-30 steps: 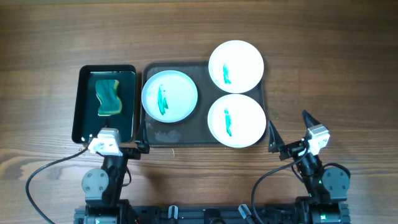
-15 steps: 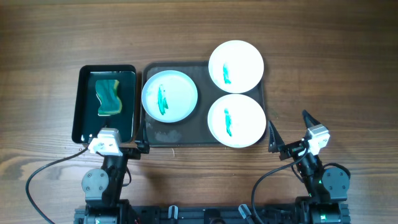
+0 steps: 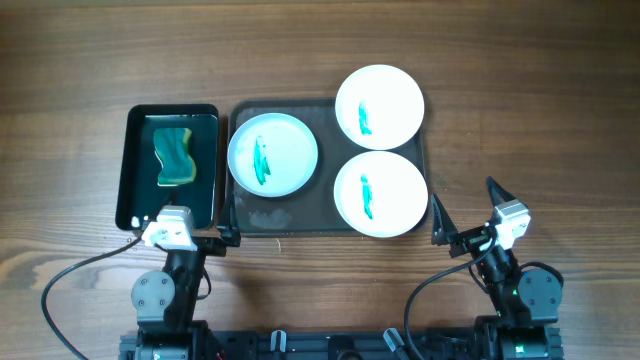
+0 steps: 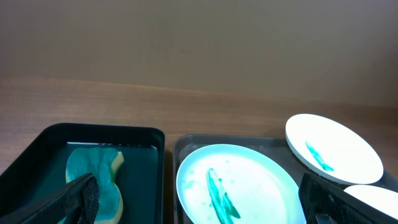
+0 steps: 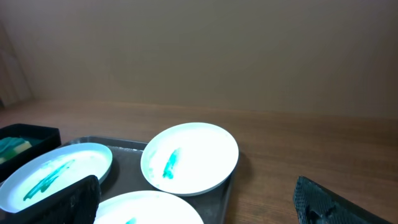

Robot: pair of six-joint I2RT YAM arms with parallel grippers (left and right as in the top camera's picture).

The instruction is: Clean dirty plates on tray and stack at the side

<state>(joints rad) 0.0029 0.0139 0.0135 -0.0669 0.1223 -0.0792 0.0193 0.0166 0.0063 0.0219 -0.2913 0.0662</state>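
Three white plates with teal smears lie on the dark tray (image 3: 290,216): one at the left (image 3: 272,154), one at the back right (image 3: 379,106), overhanging the rim, and one at the front right (image 3: 380,193). My left gripper (image 3: 190,238) is open and empty near the table's front edge, in front of the black sponge tray. My right gripper (image 3: 466,215) is open and empty, just right of the tray's front right corner. In the left wrist view the left plate (image 4: 239,186) lies between my fingers (image 4: 81,199). The right wrist view shows the back right plate (image 5: 189,157).
A smaller black tray (image 3: 170,162) with a green sponge (image 3: 175,156) stands left of the dark tray; the sponge also shows in the left wrist view (image 4: 93,180). Bare wooden table (image 3: 520,110) lies all round.
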